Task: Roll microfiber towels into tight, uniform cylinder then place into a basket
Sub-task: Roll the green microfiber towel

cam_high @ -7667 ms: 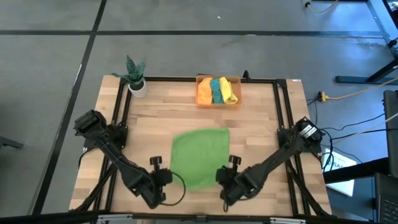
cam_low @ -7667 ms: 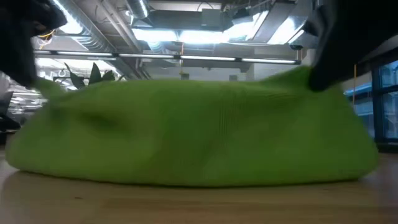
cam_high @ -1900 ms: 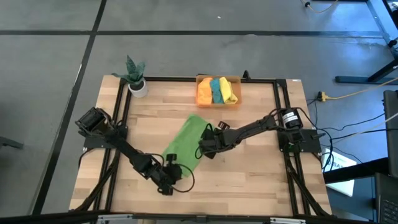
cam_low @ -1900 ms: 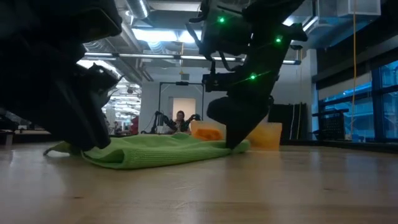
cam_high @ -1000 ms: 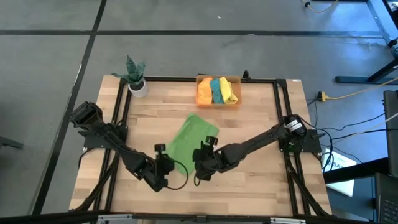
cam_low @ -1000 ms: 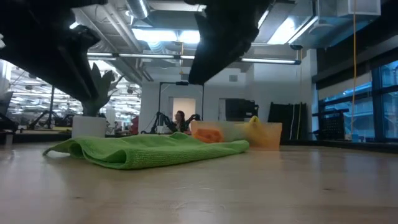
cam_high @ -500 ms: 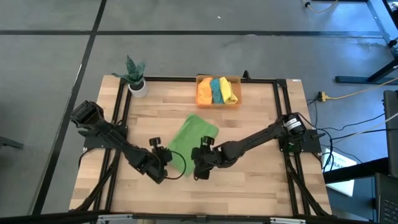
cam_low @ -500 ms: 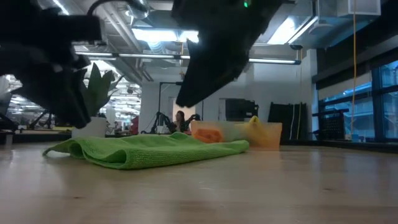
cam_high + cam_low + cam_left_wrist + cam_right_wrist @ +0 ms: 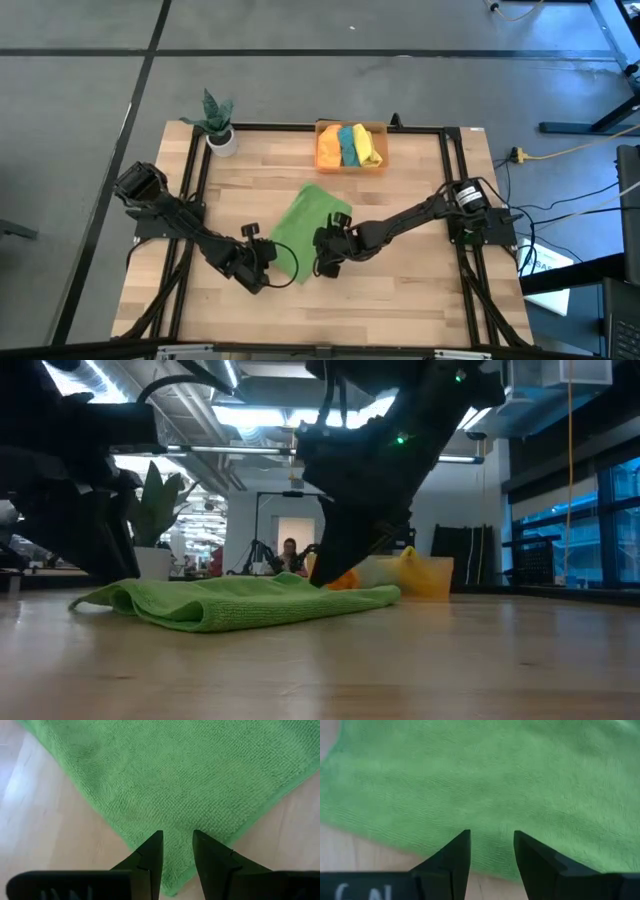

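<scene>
Plant (image 9: 217, 120): far left corner of the tabletop (image 9: 420, 280), well apart from the work
Left hand (image 9: 272, 262): low over the near left corner of the green towel, fingers (image 9: 153, 854) spread a little with nothing between them — tips just above the cloth in the left wrist view; barely shifted over the last half second, after drawing in from the bare wood at the towel's near end
Green towel (image 9: 308, 228): folded into a long strip lying aslant at mid-tabletop, flat and not yet rolled; same lie as a second ago
Right hand (image 9: 322, 258): moved in from the near side to the towel's right edge, now poised over the hem — fingers (image 9: 454, 855) parted, gripping nothing
Basket (image 9: 351, 162): at the far edge, centre, already holding orange, teal and yellow rolls (image 9: 350, 143)
Meaning for the task: three of four towels apparently done; both hands released and lined up at the strip's near end, so probably setting up to pinch that end and start the roll
Risk: slanted strip and loose fold likely to give an uneven cylinder unless both corners lift together
</scene>
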You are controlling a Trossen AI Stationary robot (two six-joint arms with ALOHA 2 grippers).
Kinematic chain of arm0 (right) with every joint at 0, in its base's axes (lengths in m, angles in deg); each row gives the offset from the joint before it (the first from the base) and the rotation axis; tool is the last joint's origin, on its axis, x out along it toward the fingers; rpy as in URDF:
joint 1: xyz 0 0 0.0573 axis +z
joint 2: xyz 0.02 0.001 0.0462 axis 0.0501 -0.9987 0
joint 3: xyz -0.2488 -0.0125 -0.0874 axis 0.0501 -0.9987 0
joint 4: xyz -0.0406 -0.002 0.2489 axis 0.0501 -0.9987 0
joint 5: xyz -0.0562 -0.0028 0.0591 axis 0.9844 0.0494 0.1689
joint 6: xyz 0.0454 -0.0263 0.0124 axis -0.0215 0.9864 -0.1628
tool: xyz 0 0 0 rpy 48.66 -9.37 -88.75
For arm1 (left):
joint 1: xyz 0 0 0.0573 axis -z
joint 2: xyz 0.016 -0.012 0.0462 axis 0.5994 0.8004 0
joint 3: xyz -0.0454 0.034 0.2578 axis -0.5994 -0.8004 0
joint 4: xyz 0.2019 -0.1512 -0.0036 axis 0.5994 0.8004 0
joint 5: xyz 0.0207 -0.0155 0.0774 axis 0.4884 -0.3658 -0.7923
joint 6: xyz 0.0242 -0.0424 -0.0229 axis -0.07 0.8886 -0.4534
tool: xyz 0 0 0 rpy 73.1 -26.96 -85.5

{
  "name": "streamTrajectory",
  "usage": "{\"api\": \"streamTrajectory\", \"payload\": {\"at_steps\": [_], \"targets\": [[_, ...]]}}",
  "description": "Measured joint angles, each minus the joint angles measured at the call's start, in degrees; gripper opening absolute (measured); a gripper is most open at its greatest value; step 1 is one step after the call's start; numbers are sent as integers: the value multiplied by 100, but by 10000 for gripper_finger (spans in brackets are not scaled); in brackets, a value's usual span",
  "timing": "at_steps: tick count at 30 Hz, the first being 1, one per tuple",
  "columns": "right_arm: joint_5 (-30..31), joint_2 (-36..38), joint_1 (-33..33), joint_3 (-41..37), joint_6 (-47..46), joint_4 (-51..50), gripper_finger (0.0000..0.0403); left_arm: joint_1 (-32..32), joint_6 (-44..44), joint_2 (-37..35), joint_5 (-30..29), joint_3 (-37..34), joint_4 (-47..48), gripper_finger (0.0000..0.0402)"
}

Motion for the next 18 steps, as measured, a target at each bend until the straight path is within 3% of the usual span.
{"api": "streamTrajectory", "payload": {"at_steps": [18], "targets": [[4,0,-408,-438,-113,199,152,2,-13,125,499,-371,-1061,97]]}}
